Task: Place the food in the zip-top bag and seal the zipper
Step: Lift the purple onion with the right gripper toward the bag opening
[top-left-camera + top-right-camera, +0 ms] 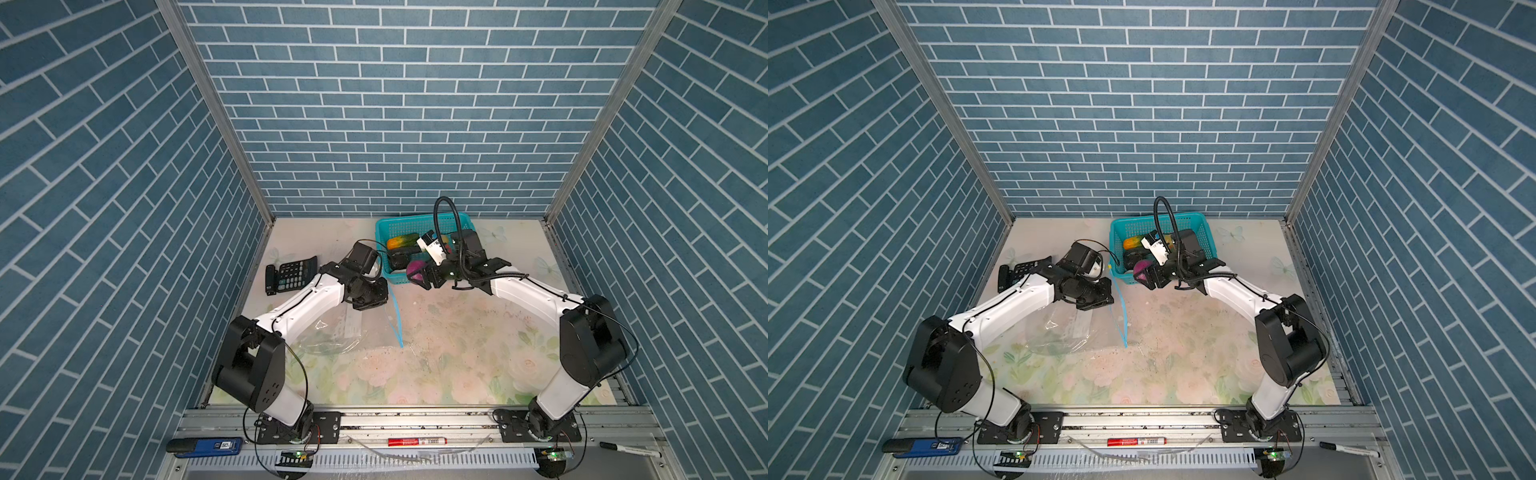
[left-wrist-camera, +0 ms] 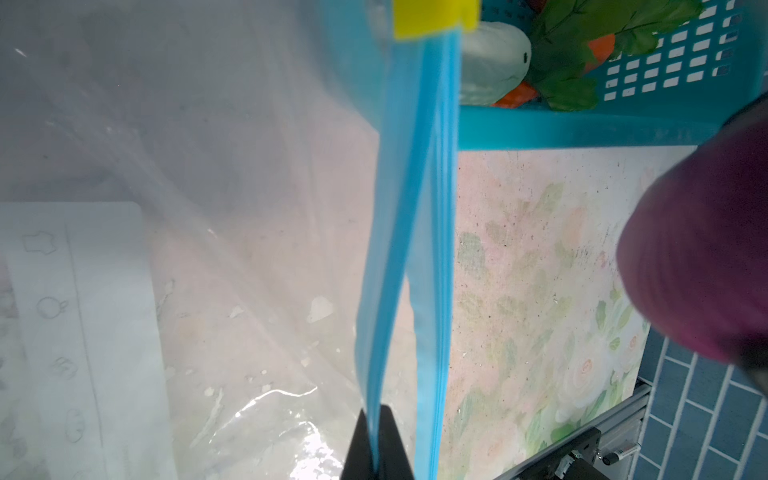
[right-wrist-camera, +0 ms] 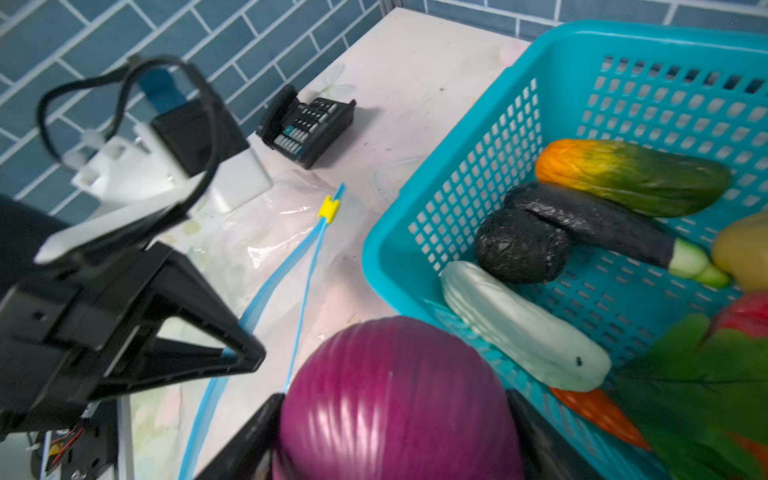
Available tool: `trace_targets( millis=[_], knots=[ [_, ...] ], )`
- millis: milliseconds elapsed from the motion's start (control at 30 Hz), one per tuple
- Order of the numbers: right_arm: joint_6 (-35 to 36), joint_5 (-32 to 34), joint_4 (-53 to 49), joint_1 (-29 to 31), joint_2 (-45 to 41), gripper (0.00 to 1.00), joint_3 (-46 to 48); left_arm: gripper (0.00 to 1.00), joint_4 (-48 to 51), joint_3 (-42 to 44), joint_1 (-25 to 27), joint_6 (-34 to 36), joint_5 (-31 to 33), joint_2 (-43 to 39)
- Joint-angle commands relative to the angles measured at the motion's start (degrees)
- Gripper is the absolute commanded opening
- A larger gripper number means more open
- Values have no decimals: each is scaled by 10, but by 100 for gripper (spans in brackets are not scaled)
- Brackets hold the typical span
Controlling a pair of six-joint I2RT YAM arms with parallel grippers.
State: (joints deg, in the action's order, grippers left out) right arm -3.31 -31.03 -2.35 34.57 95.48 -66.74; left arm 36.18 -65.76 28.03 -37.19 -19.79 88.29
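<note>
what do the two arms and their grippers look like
Both arms match: the left arm and right arm have white links with bulky black joint housings and thin black cables running alongside. The left gripper has black triangular open-frame fingers; the right gripper is black too. A thick black cable loops above the right wrist.

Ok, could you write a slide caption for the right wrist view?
Right gripper holds the purple onion beside the teal basket while left gripper pinches one zipper strip.
</note>
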Motion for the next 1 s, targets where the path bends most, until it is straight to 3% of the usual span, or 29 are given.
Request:
trace_targets(
  millis=[0,133,500,967],
  knots=[
    [-26,-52,138,21,-40,53,74,0,15,-13,1,-4,0,-20],
    [-43,-63,245,40,-56,50,144,0,16,-10,1,-7,2,-27],
    [-60,-87,396,73,-57,41,216,0,15,-2,1,-10,5,-39],
    [-48,-87,414,103,-19,41,210,0,2,13,1,-20,3,-58]
  ],
)
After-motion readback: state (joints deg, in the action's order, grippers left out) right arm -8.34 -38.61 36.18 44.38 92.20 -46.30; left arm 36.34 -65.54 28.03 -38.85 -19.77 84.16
